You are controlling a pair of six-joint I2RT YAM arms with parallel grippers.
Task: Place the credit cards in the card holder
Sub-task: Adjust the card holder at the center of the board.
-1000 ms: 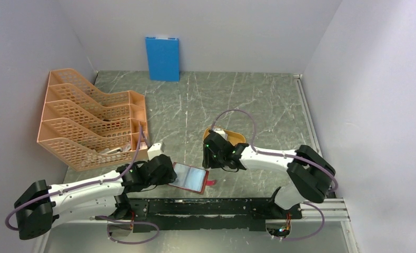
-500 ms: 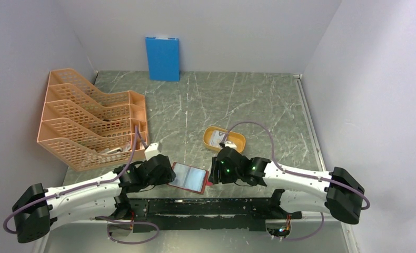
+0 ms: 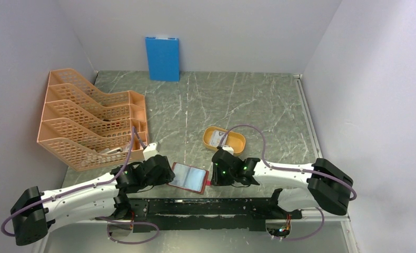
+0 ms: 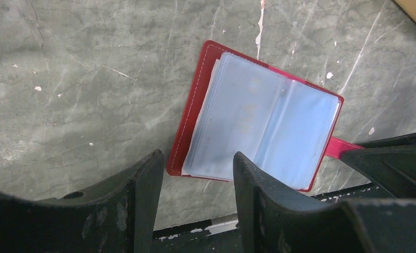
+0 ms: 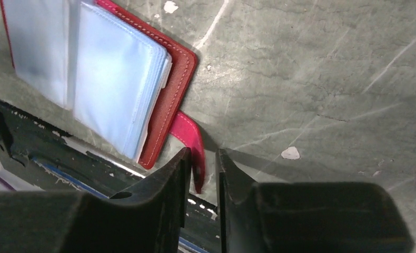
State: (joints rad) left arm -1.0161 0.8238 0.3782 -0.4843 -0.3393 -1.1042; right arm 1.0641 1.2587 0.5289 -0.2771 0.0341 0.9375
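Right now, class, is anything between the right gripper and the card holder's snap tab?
Nothing visible. The card holder lies open, and its snap tab runs into the narrow gap between the jaws of the right gripper.

Leathery card holder (image 4: 194, 110) (glossy plastic inside)

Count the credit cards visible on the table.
1 for certain: a pale thin rectangular card lies in the yellow-orange oval plastic tray, beyond the right claw. More may be stacked beneath it. The open dark-red leather wallet has cloudy sleeves that could hide others.
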